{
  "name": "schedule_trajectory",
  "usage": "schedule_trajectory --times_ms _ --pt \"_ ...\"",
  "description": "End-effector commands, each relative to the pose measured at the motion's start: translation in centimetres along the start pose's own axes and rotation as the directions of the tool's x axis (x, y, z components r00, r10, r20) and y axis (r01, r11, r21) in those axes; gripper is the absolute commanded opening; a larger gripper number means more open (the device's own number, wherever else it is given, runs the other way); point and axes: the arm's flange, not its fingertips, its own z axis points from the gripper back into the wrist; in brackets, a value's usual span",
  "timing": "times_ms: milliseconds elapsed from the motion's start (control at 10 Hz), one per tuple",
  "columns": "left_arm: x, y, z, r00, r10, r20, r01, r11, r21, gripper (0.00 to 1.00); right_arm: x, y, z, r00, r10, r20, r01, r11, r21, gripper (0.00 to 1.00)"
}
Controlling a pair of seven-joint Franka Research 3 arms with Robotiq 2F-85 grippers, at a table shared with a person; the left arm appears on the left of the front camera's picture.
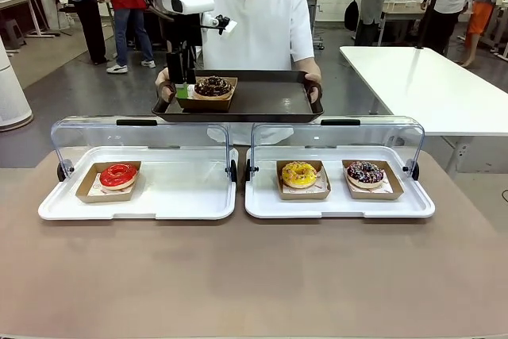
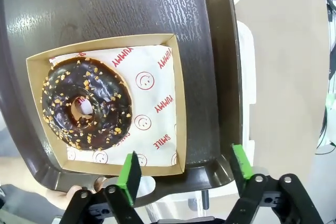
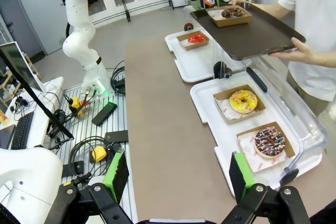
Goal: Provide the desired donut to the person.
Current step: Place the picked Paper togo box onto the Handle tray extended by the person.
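Note:
A chocolate donut (image 1: pixel 213 85) (image 2: pixel 84 103) (image 3: pixel 232 12) with nut crumbs lies in a cardboard box (image 2: pixel 180 77) at the left end of a dark tray (image 1: pixel 270 98) (image 2: pixel 131 9) (image 3: pixel 257 35). The person (image 1: pixel 262 21) (image 3: pixel 315 19) in a white shirt holds that tray with both hands above the far side of the table. My left gripper (image 1: pixel 181 81) (image 2: pixel 185 169) hangs open at the box's near left corner, one pad over the box edge and the other over the tray rim, gripping nothing. My right gripper (image 3: pixel 178 177) is open and empty, back over the table's near edge.
Two white trays (image 1: pixel 190 204) (image 1: pixel 413 204) with raised clear lids stand on the brown table. The left one holds a red donut (image 1: pixel 118 174); the right one holds a yellow donut (image 1: pixel 299 173) and a sprinkled donut (image 1: pixel 365 171). A white table (image 1: pixel 429 85) stands at the far right.

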Motion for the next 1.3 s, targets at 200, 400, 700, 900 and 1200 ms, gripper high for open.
schedule_trajectory --times_ms 200,400,700,900,1200 --pt "-0.5 -0.6 1.0 0.999 -0.033 0.025 0.033 0.999 -0.002 1.00 0.0 0.1 0.0 1.000 0.008 0.010 -0.008 1.000 0.003 1.00" --pt "-1.5 -3.4 1.1 0.996 -0.091 0.027 0.090 0.995 0.031 1.00 0.0 0.1 0.0 1.000 0.008 0.010 -0.008 1.000 0.003 1.00" --pt "-7.3 -10.2 0.6 0.984 -0.144 0.103 0.135 0.987 0.084 1.00 0.0 0.1 0.0 1.000 0.008 0.010 -0.008 1.000 0.003 1.00" --pt "-11.2 -14.5 -1.4 0.978 -0.125 0.167 0.109 0.989 0.100 1.00 0.0 0.1 0.0 1.000 0.008 0.010 -0.008 1.000 0.003 1.00" --pt "-14.3 -18.2 -2.5 0.970 -0.119 0.211 0.098 0.989 0.109 1.00 0.0 0.1 0.0 1.000 0.008 0.010 -0.008 1.000 0.003 1.00"
